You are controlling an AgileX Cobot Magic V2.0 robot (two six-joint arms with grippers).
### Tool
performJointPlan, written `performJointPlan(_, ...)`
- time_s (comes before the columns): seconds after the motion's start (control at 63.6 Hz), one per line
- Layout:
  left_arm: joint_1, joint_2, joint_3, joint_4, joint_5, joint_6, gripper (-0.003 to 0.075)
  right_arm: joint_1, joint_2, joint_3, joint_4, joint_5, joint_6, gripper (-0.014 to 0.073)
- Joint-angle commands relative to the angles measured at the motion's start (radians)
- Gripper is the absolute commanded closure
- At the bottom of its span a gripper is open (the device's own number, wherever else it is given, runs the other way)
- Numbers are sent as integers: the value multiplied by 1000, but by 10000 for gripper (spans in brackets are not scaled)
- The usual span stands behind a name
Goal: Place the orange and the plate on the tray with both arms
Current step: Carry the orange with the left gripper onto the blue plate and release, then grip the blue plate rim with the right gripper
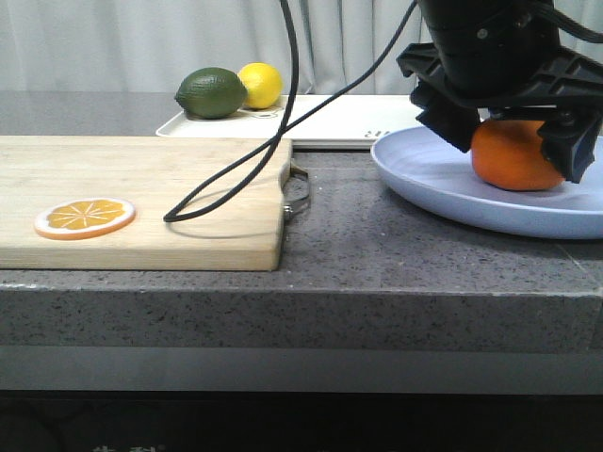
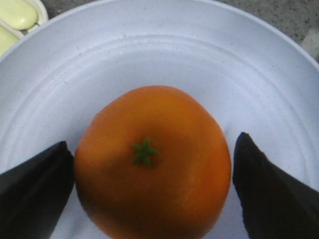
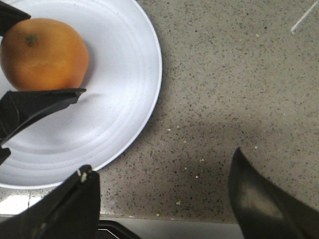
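orange [image 2: 152, 162] upright on lavender plate [image 1: 443, 184] — white tray [image 1: 349, 122] behind

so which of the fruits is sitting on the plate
The whole orange, resting on the pale blue plate between the left gripper fingers. The lemon and lime sit on the tray; the orange slice lies on the cutting board.

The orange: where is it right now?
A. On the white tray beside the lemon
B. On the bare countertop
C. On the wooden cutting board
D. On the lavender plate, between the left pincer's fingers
D: the orange sits on the plate, which rests on the countertop, with the left pincer open and one finger on either side of the fruit.
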Motion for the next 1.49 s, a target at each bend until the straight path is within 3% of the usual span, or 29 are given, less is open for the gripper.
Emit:
performJointPlan(0.0,-8,-100,-40,-11,-42,-57,87,-7,-8,-36,-4,-50,-7,46)
performJointPlan(0.204,11,-225,-25,-9,16,-57,87,-7,-19,-36,-4,-50,-11,46)
performJointPlan(0.346,33,-347,83,-1,6,-57,87,-7,-22,-35,-5,-48,-11,46)
performJointPlan(0.519,82,-575,381,7,-115,-63,87,-14,-22,-34,9,-20,-11,46)
performJointPlan(0.645,154,-757,611,7,-162,-70,88,-77,-22,-13,45,-35,-11,46)
performJointPlan(0.802,248,-970,842,34,-187,-70,88,-177,-16,56,159,-70,-63,46)
performJointPlan(1.038,361,-1258,1056,44,-187,-72,88,-283,81,93,502,-109,-234,46)
performJointPlan(1.273,398,-1410,1124,44,-183,-72,89,-305,240,94,722,-137,-295,53)
performJointPlan(1.478,398,-1413,1124,44,-183,-72,89,-305,328,94,770,-148,-294,181)
